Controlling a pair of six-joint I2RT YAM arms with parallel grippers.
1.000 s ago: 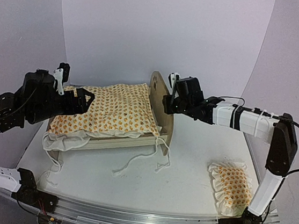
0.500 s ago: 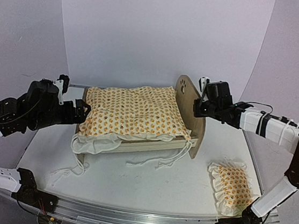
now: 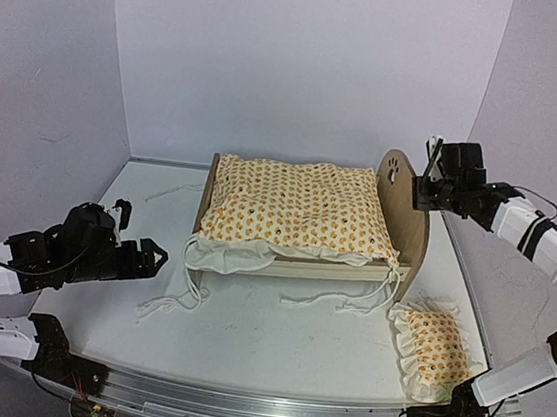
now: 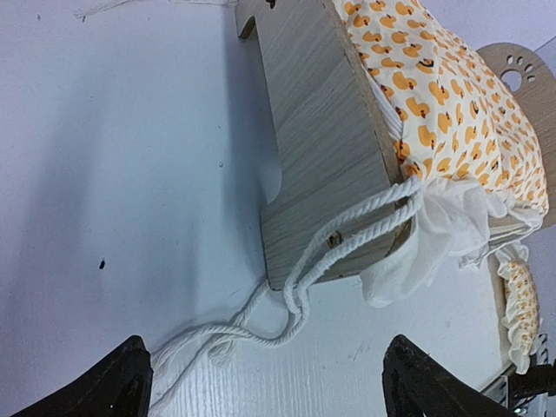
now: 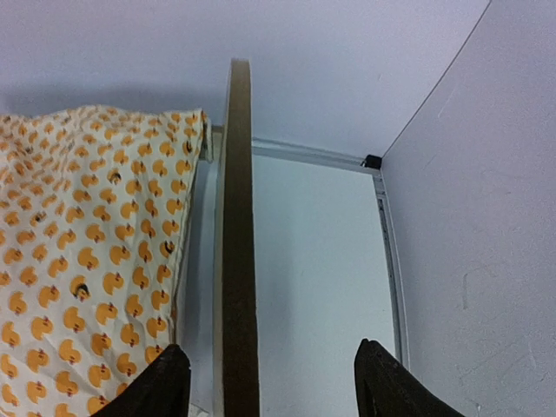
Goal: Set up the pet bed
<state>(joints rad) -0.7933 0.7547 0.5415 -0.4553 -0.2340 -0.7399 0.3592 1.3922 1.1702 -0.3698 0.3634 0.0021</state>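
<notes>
Quilt (image 3: 299,206) with an orange pattern on white covers the top of the pet bed (image 3: 302,264). The bed stands on the white table (image 3: 272,354) toward the far edge and somewhat right of the middle, its long side parallel to the near edge. Its right end board (image 3: 398,197), rounded and pierced by a paw-print cutout, rises near the table's right edge. The left end board (image 3: 207,192) shows edge-on at the quilt's left side. A white ruffle (image 3: 228,255) of the quilt hangs over the bed's near left corner, and white cords (image 3: 172,302) trail from the frame onto the table in front of it. A small ruffled pillow (image 3: 434,349) in the same pattern lies flat by the table's near right corner, near the bed's right end and not on it.

The left pincer (image 3: 152,258) hangs low over the table's left side, apart from the bed. Its jaws are spread wide and grip nothing, with only bare table and a bundle of cord lying beneath them. Its wrist view looks at the outer face of the left end board, where a cord hangs across the wood.

The right pincer (image 3: 419,191) is at the top of the right end board with its jaws apart. In its wrist view the board's thin edge runs up between the two fingers (image 5: 161,387), nearer the left one, with a gap showing on each side, so it grips nothing.
</notes>
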